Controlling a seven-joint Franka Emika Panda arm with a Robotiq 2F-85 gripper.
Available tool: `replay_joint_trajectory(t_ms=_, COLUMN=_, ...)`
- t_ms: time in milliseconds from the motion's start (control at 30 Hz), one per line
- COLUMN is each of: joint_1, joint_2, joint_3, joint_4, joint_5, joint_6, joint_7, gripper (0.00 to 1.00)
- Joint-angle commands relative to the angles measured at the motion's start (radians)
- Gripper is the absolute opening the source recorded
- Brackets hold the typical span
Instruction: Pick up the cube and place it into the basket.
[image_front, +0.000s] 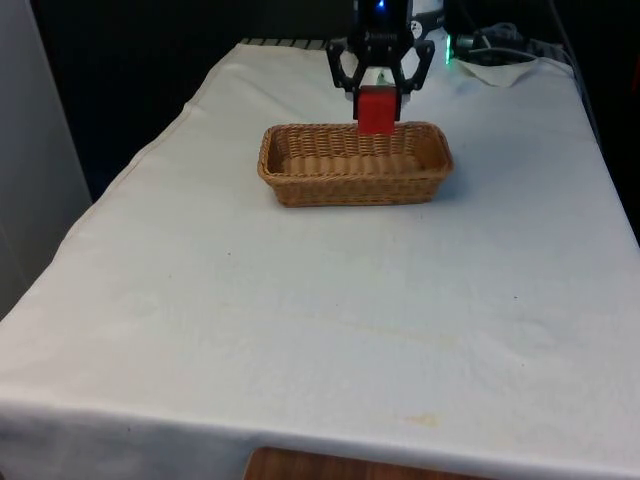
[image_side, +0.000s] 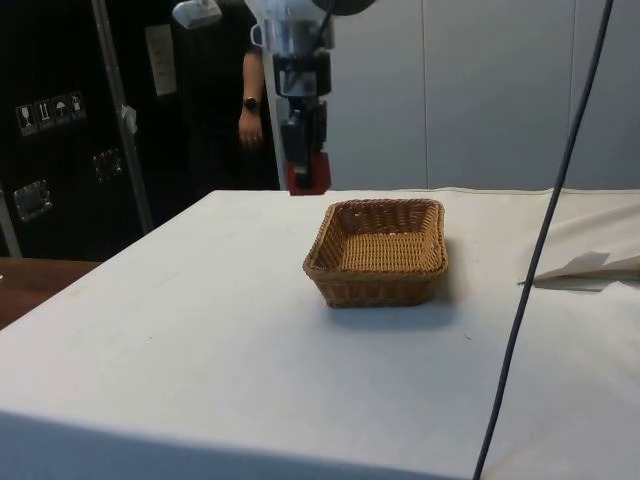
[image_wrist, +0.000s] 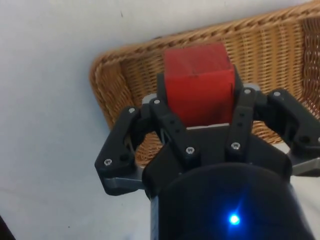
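the white-clothed worktop (image_front: 320, 330) lies nearest, then the wicker basket (image_front: 355, 180). above the basket's near rim, clear of it, the hand (image_front: 377, 112) points straight down, its fingers clamped on the red cube (image_front: 376, 110). a person's arm (image_side: 248, 95) shows behind.

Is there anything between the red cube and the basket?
No. The gripper holds the red cube in open air above the basket; the side view shows nothing between.

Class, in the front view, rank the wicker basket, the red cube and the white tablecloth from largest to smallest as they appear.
1. White tablecloth, by far the largest.
2. Wicker basket.
3. Red cube, smallest, held in the gripper above the basket's near rim.
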Motion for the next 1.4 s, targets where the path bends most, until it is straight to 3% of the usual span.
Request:
replay_joint_trajectory(t_ms=0, joint_1=-0.001, joint_2=-0.005, joint_3=-0.003, joint_4=-0.016, joint_5=-0.005, joint_6=0.017, joint_7=-0.007, gripper=0.00)
replay_joint_trajectory(t_ms=500, joint_1=-0.001, joint_2=-0.016, joint_3=-0.037, joint_4=-0.104, joint_5=0.000, joint_6=0.061, joint_7=-0.092, gripper=0.00)
replay_joint_trajectory(t_ms=667, joint_1=-0.007, joint_2=-0.034, joint_3=-0.064, joint_4=-0.159, joint_5=-0.002, joint_6=0.095, joint_7=-0.143, gripper=0.00)
replay_joint_trajectory(t_ms=733, joint_1=-0.002, joint_2=-0.027, joint_3=-0.066, joint_4=-0.149, joint_5=0.000, joint_6=0.079, joint_7=-0.140, gripper=0.00)
replay_joint_trajectory(t_ms=800, joint_1=-0.008, joint_2=-0.034, joint_3=-0.081, joint_4=-0.179, joint_5=0.001, joint_6=0.108, joint_7=-0.167, gripper=0.00)
replay_joint_trajectory(t_ms=1033, joint_1=-0.006, joint_2=-0.026, joint_3=-0.127, joint_4=-0.217, joint_5=0.000, joint_6=0.133, joint_7=-0.224, gripper=0.00)
replay_joint_trajectory(t_ms=1367, joint_1=-0.011, joint_2=0.010, joint_3=-0.157, joint_4=-0.240, joint_5=0.009, joint_6=0.200, joint_7=-0.282, gripper=0.00)
